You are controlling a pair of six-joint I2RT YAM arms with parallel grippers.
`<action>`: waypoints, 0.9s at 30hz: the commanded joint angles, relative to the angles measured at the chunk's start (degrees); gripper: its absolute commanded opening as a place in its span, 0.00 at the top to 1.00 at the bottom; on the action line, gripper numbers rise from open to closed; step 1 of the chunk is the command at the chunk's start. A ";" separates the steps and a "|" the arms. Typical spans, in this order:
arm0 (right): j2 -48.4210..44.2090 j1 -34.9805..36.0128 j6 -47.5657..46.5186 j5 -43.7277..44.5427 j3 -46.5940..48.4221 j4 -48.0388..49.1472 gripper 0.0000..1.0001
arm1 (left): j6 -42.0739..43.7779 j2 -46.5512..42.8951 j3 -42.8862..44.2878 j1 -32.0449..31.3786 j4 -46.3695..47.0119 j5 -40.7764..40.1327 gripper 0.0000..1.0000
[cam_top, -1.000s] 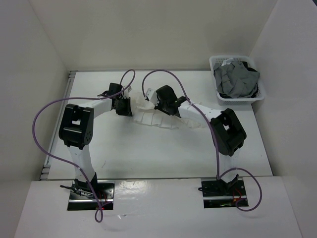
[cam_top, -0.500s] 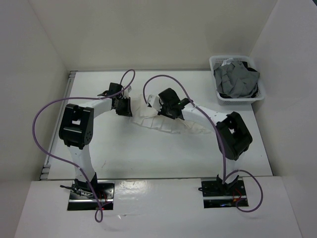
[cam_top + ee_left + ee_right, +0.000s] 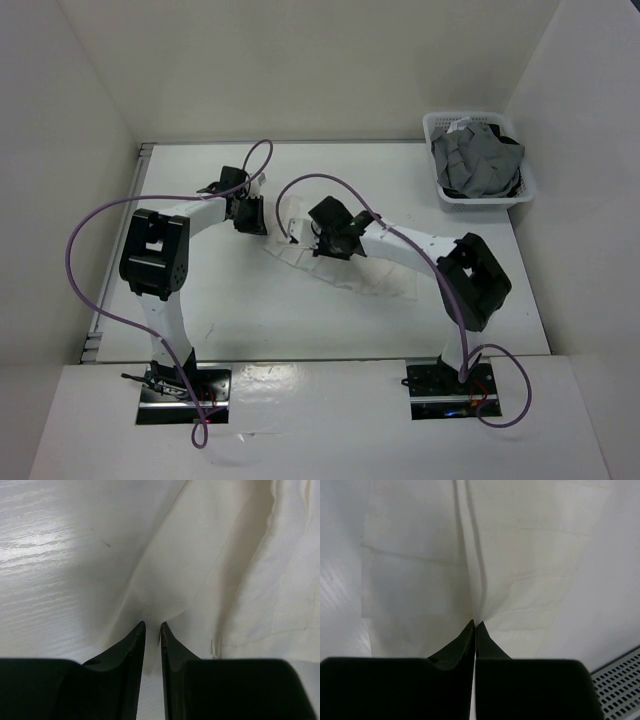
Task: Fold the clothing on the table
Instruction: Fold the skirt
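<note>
- Two: left gripper [image 3: 150, 626], right gripper [image 3: 475, 623].
- One white pleated skirt [image 3: 340, 274].
- One table [image 3: 250, 315].
- One basket [image 3: 432, 123], at two o'clock.
- One grey garment [image 3: 475, 162], inside it.
- Two purple cables [image 3: 85, 225], one per arm.

Thin white pleated skirt [image 3: 372, 280] on white table [image 3: 250, 310].
Crumpled diagonal band, mid-table; fabric drawn into taut ridges.

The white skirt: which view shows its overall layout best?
Top external: only there is the skirt seen as a band across the table, though the right arm hides part. The wrist views show only close patches of fabric pinched by the left pincer and right pincer.
</note>
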 commanded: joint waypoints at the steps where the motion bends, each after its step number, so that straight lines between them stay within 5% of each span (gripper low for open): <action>1: -1.79 3.13 -1.29 -1.79 -1.56 -4.88 1.00 | 0.47 1.42 1.15 0.24 -1.31 0.63 0.75; 3: -0.29 3.76 -1.29 -1.79 -2.26 -6.11 0.89 | 0.47 1.42 1.15 0.24 -1.31 0.63 0.75; 5: 1.28 5.59 -1.29 -3.19 -2.79 -8.75 0.58 | 0.47 1.42 1.15 0.76 -1.83 0.63 0.75; 9: 2.70 7.54 -1.29 -8.46 -2.10 -14.98 0.33 | 0.99 -0.06 1.76 1.91 -2.97 1.16 0.73; 14: -2.90 6.85 -0.23 -14.70 2.21 -19.57 0.29 | 2.04 -6.04 4.48 7.95 -6.75 2.39 0.67; 18: -9.84 1.67 5.29 -18.48 3.36 -12.73 0.16 | 2.57 -13.94 5.02 15.52 -10.00 5.29 0.56; 27: -5.58 -3.63 22.87 -12.43 5.99 -0.58 0.08 | 8.02 -33.81 1.95 25.55 -19.23 2.83 0.03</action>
